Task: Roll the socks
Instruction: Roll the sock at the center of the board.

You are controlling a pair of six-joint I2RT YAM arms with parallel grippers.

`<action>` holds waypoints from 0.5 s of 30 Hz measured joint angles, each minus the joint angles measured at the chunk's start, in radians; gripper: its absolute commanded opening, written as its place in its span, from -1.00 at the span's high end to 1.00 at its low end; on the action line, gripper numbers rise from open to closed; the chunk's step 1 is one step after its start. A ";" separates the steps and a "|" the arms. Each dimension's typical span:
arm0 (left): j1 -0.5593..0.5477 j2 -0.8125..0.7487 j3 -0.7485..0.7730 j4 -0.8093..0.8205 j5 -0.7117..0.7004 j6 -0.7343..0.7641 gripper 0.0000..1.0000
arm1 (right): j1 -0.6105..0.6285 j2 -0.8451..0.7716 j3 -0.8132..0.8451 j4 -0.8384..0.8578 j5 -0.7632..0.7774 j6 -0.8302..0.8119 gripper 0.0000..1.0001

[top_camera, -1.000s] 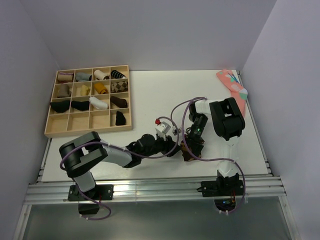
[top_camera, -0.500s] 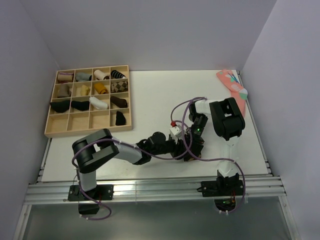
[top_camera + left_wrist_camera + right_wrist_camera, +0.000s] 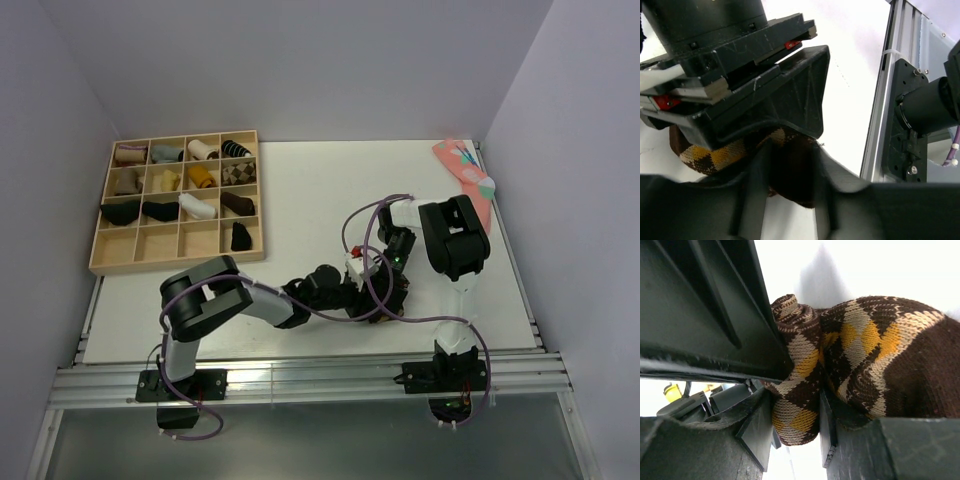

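**White counter, both tools closed on the argyle socks**

White counter [image 3: 300, 190] filled the top view, with pale walls on three sides. A wooden tray [image 3: 170, 263] of square compartments sat at 10 o'clock, several compartments holding rolled socks of other colours. A pink sock [image 3: 465, 170] with teal patches lay at the 2 o'clock corner, well apart from the arms.

Both arms met at about 5 o'clock, near the counter's front edge. The left tool [image 3: 365, 295] reached in from 9 o'clock and the right tool [image 3: 390, 285] came down from 12 o'clock, the two touching or nearly so. From above their black bodies hid most of what lay between them.

The right wrist view showed the socks [image 3: 865, 355]: dark brown knit with orange and tan diamonds, bunched into a thick fold on the counter. The right tool [image 3: 795, 425] was closed on the fold's narrower end, a finger pressed against each side. The other tool's black body filled the 10 o'clock part of that view, against the knit.

In the left wrist view the left tool [image 3: 790, 180] was closed on a dark brown part of the socks [image 3: 715, 152], with knit filling the gap between its fingers. The right tool's body sat just above. A metal rail [image 3: 885, 100] ran along at 3 o'clock.
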 measured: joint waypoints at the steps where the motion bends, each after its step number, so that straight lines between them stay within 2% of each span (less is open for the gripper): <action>1: 0.000 0.008 0.008 -0.001 0.003 -0.002 0.34 | 0.000 0.000 0.000 0.000 0.004 0.001 0.43; 5: 0.002 0.036 0.036 -0.002 0.014 -0.015 0.70 | 0.000 0.000 -0.002 -0.002 0.021 0.005 0.34; 6: 0.002 0.039 0.040 -0.004 0.018 -0.022 0.87 | 0.000 0.000 -0.003 -0.002 0.023 0.006 0.28; 8: 0.003 0.040 0.047 -0.012 0.025 -0.035 0.99 | -0.002 -0.003 -0.007 0.000 0.025 0.009 0.20; 10: 0.003 0.043 0.056 -0.024 0.031 -0.045 0.99 | -0.002 -0.014 -0.016 0.008 0.028 0.015 0.08; 15: 0.003 0.050 0.089 -0.074 0.040 -0.077 0.99 | -0.010 -0.084 -0.055 0.058 0.032 0.053 -0.07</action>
